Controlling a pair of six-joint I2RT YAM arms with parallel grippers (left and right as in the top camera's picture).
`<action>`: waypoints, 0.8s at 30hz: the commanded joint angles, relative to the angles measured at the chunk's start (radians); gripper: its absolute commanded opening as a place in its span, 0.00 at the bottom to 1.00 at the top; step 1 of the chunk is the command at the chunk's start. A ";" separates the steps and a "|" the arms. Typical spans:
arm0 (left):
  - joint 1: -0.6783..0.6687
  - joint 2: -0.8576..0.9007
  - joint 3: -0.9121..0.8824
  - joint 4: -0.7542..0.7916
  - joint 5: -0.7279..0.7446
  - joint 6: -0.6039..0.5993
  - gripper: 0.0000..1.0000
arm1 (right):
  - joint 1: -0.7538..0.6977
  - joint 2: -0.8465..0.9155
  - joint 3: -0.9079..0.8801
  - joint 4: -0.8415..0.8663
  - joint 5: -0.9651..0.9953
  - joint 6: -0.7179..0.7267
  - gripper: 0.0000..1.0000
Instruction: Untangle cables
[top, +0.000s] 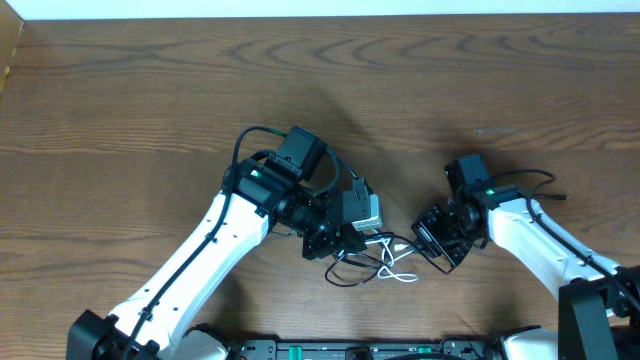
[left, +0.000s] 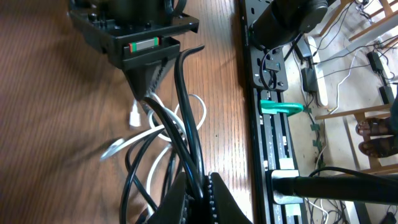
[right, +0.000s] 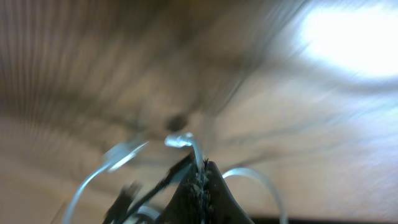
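Because the cables (top: 378, 262) hang knotted above the counter (top: 150, 120) near its front edge, between the arms, we work them from both sides. Our left pincer (left: 198, 186) is clamped on a black cable (left: 182, 93), anchoring it. Our right pincer (right: 200, 177) is closed too and, though that view is blurred, seems to pinch the white cable (right: 185, 141), likely so we can draw it clear of the black loops.
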 joint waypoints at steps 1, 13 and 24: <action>0.000 0.006 -0.002 -0.003 0.012 0.020 0.07 | -0.037 0.006 -0.001 -0.007 0.230 0.009 0.01; 0.000 0.006 -0.002 -0.007 -0.008 0.020 0.07 | -0.266 0.006 -0.001 -0.040 0.400 -0.048 0.01; 0.000 0.006 -0.002 -0.008 -0.018 0.020 0.07 | -0.533 0.006 -0.001 -0.045 0.433 -0.140 0.01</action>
